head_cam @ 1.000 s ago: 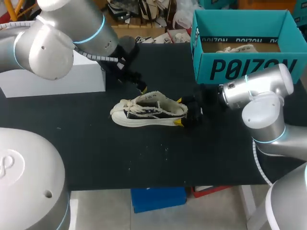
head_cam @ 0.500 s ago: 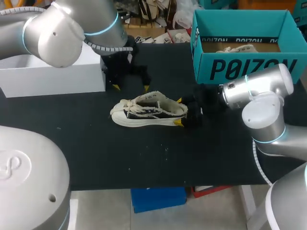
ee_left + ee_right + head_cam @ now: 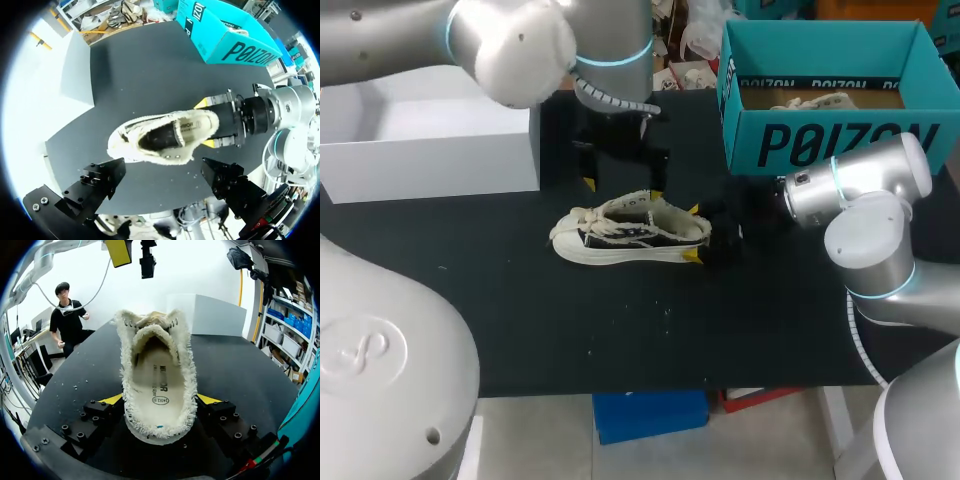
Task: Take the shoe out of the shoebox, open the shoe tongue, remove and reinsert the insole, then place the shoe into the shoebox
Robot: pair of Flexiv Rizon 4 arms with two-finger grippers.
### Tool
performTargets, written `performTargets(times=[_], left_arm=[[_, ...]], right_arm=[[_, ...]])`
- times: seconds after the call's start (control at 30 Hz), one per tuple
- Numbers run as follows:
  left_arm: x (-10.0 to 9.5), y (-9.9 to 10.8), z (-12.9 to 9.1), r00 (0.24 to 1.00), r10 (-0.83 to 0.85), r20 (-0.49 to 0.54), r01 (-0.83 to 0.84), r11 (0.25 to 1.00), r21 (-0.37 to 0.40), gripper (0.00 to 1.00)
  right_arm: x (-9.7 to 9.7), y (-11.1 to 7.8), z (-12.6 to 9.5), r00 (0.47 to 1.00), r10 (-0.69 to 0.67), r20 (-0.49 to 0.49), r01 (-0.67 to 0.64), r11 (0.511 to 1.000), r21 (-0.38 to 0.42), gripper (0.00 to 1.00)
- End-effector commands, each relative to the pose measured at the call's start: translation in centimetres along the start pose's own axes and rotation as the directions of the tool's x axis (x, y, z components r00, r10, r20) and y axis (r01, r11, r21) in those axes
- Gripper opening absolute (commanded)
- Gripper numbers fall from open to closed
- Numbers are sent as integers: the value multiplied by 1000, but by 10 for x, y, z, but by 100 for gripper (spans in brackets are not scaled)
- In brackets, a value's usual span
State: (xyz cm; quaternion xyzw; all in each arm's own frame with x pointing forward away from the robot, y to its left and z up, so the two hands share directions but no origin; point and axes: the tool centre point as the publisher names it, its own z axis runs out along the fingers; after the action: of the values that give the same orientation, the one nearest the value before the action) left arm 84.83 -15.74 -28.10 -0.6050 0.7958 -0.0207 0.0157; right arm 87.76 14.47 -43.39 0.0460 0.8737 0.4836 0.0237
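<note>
Fleecy cream shoe (image 3: 630, 232) lies on the black table (image 3: 520, 300), heel (image 3: 159, 432) clenched between the 2 fingers (image 3: 112, 399) of the right gripper (image 3: 693, 233). Above its opening the left gripper (image 3: 622, 185) hangs released, jaws spread wider than the collar (image 3: 125, 350). Coming down off-centre, a finger would likely snag the frayed collar, not the insole (image 3: 157, 385); a hard tug could then drag the heel from the right grasp.

Bright light from above shines off the left arm (image 3: 510, 45), and a soft shadow lies beside the white box (image 3: 430, 150).
</note>
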Motion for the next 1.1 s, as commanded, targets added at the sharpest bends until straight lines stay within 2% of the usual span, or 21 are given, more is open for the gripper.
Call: performTargets(times=[0.03, 0.3, 0.7, 1.1], left_arm=[[14, -17, 10, 976, -24, 218, 40, 997, -71, 100], [15, -21, 31, 964, -71, 255, 97, 991, -92, 100], [20, -29, 56, 952, -55, 303, 89, 991, -99, 100], [23, -29, 72, 938, -56, 343, 102, 988, -118, 100]], right_arm=[[-1, 0, 3, 1000, 1, 1, -1, 1000, 2, 0], [-1, 0, 3, 1000, 1, 1, -1, 1000, 2, 0], [-1, 0, 3, 1000, 1, 1, -1, 1000, 2, 0], [-1, 0, 3, 1000, 1, 1, -1, 1000, 2, 0]])
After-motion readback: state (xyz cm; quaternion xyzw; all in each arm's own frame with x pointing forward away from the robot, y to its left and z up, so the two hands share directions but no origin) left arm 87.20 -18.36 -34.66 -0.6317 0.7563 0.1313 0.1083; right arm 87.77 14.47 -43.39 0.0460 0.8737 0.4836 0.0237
